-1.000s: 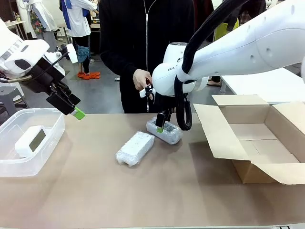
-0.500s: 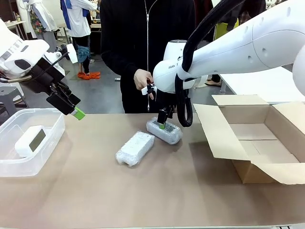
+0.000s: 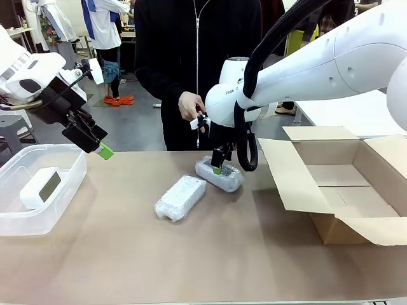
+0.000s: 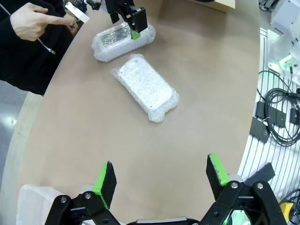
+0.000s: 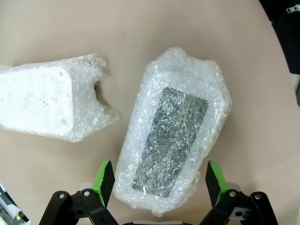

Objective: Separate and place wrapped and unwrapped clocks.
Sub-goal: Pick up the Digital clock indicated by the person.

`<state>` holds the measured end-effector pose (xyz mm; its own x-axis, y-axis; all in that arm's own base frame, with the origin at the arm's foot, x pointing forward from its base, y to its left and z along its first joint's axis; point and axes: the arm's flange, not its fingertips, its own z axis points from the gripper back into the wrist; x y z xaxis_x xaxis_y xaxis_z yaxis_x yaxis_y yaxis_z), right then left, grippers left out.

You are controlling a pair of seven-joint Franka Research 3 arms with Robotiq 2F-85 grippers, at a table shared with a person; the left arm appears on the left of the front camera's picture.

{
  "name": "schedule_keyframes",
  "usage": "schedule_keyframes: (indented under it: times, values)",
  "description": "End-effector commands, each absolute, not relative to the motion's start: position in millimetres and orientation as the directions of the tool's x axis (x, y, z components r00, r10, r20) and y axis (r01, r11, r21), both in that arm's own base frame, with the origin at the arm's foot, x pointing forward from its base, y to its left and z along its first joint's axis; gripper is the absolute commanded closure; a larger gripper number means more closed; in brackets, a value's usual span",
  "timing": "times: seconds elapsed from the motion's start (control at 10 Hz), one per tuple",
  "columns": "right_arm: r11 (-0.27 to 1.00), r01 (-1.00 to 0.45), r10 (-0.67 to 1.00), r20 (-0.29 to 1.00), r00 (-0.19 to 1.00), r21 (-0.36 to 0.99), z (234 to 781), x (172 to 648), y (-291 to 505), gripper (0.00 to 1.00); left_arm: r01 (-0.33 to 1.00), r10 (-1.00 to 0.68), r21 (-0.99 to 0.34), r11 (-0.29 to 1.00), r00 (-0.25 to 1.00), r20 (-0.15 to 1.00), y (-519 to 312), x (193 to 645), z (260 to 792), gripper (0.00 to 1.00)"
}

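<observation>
We hold our right gripper wide open astride the wrapped clock just left of the cardboard box. The second wrapped clock lies farther left of it. Our left gripper, farthest left, gapes empty.

We note right arm: glossy white shell, "FRAN" lettering, thick black cable. Left arm: white, grey inset. Left gripper, right gripper: black linkages, green pads, silver screws.
</observation>
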<state>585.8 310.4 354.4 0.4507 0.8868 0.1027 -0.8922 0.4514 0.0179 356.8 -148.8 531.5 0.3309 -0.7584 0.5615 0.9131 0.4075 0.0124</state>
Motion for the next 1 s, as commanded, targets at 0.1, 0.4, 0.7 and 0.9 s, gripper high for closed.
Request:
schedule_keyframes:
  times: [0.1,0.4,0.7,0.9]
  values:
    - [0.471,-0.882,0.876,0.109,0.470,0.012,345,596,318,0.00,0.910,-0.758,0.012,0.415,0.339,0.558,-149,357,532,0.00]
    - [0.483,-0.876,0.871,0.103,0.481,0.005,329,598,325,0.00,0.910,-0.758,0.012,0.415,0.339,0.558,-149,357,532,0.00]
    - [0.473,-0.881,0.876,0.094,0.472,0.019,318,597,324,0.00,0.910,-0.758,0.012,0.415,0.339,0.558,-149,357,532,0.00]
    - [0.460,-0.887,0.883,0.083,0.462,0.042,313,598,324,0.00,0.910,-0.758,0.012,0.415,0.339,0.558,-149,357,532,0.00]
